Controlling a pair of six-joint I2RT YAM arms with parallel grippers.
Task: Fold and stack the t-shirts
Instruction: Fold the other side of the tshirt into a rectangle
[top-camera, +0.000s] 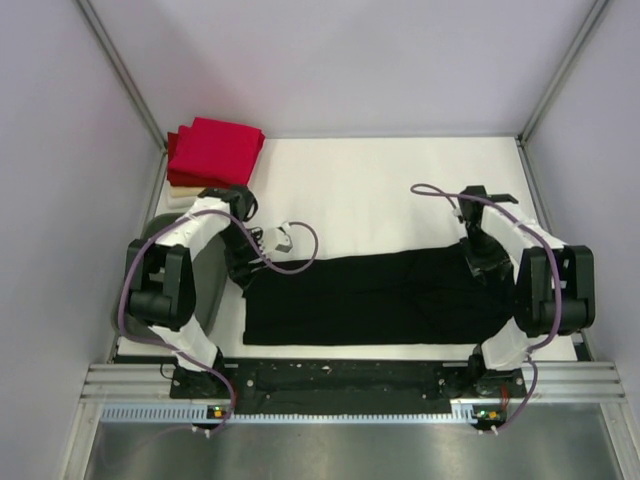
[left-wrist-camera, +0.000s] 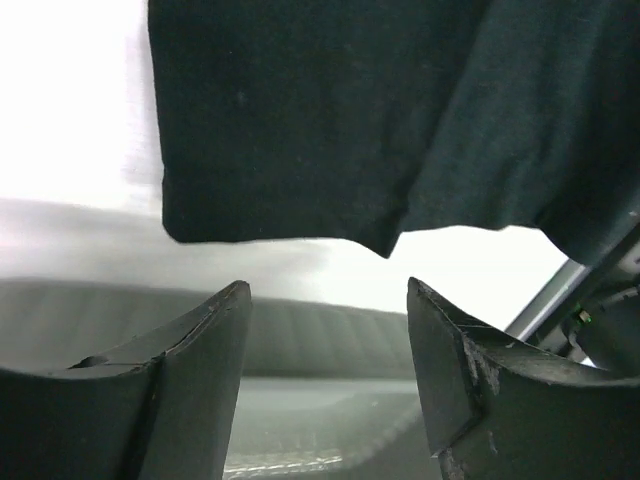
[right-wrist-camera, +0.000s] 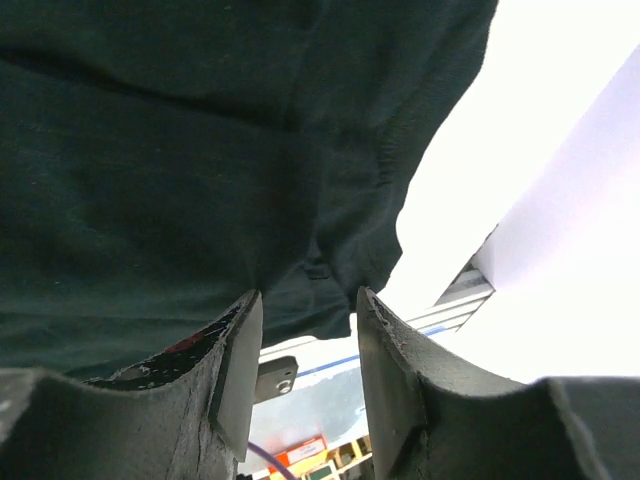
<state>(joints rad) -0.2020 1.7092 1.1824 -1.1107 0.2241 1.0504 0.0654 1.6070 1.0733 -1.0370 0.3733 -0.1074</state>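
Black shirt (top-camera: 375, 298) lies flat. Left gripper (left-wrist-camera: 328, 290) gapes wide just off its corner. Right gripper (right-wrist-camera: 310, 294) is narrower, empty, at the hem.

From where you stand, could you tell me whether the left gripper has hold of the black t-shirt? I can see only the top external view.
Observer: No. In the left wrist view the left gripper is open with nothing between its fingers. The edge of the black t-shirt lies beyond their tips, apart from them.
Operator: Thank you. Is the right one gripping?
Observer: Not that I can see. In its wrist view the right gripper is open with a narrower gap. The shirt's hem dips to the mouth of its fingers and is not pinched.
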